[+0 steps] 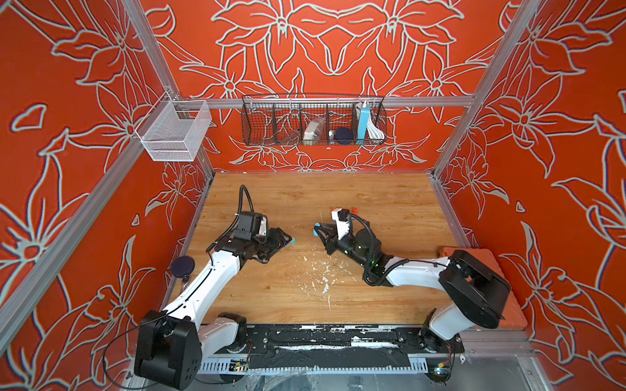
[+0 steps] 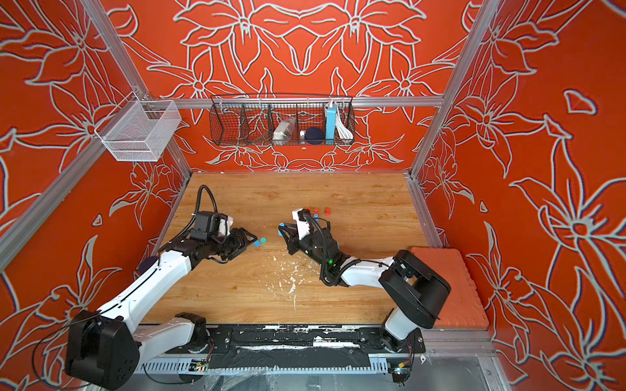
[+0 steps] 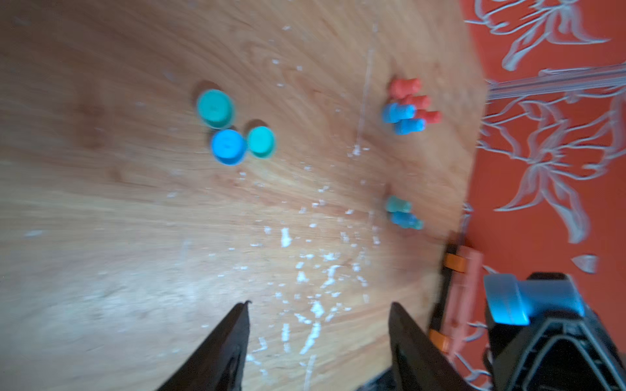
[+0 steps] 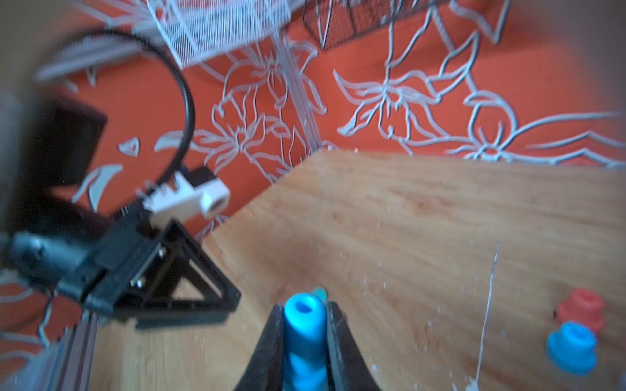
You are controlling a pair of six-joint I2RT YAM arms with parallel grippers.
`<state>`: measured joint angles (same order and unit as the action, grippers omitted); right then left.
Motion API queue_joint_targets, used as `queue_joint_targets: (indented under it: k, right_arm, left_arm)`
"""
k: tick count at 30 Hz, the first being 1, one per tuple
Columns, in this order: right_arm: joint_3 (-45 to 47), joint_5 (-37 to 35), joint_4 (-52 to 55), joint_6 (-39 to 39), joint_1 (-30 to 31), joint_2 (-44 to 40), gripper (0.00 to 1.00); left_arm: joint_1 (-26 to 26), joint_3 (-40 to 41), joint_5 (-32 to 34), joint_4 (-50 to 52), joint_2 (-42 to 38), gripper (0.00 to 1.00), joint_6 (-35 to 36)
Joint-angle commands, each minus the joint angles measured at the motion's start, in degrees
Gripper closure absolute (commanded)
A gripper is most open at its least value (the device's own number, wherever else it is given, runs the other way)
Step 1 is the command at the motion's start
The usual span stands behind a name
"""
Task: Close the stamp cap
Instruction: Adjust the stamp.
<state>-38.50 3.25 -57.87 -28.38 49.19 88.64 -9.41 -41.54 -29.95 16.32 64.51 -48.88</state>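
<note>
Blue plastic fills the right gripper (image 4: 305, 313): a blue plastic stamp (image 4: 303, 335), waisted in shape, is clamped between its two black fingers (image 4: 271, 342). Only the right wrist view shows the hole in the stamp's near end. The left wrist view shows the same stamp side-on, its wide end flaring past the fingertips.

The left gripper (image 3: 320, 306) stands parted with nothing between its fingers. Its tips face the right gripper's across a strip of wooden tabletop (image 4: 423, 220) scattered with white flecks (image 3: 286, 237).

Just ahead of the left tips lie three round plastic caps (image 3: 215, 108), two teal and one blue. The blue cap (image 3: 228, 147) sits between the teal ones, touching or nearly so. In a top view only two of these caps (image 2: 263, 240) show past the gripper's outline.

Beyond the right gripper sits a cluster of small red and blue stamps (image 3: 406, 105). The right wrist view catches one red and one blue of them, touching. A blurred teal-and-blue pair (image 3: 403, 213) appears only in the left wrist view.
</note>
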Motion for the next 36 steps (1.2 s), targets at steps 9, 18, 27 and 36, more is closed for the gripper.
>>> queue_joint_targets:
  k: [9, 18, 27, 36]
  right_arm:
    - [-7.2, -8.5, -16.6, -26.0, -2.2, 3.4, 1.00]
    - [-8.6, -7.0, -11.2, -36.5, -3.2, 2.9, 1.00]
    - [-8.4, 0.4, -16.8, -46.8, -6.6, 6.2, 1.00]
    - [-13.3, 2.5, -21.0, -58.7, -6.5, 11.8, 1.00]
  left_arm:
    - [0.3, 8.4, -11.9, -58.1, 4.8, 0.30, -42.2]
    - [0.4, 0.7, -13.5, -55.6, 3.1, 0.29, -43.7]
    - [0.3, -4.8, -19.0, -48.1, 4.8, 0.29, -37.7]
    - [0.0, -6.8, -19.5, -42.3, 7.1, 0.30, -30.9]
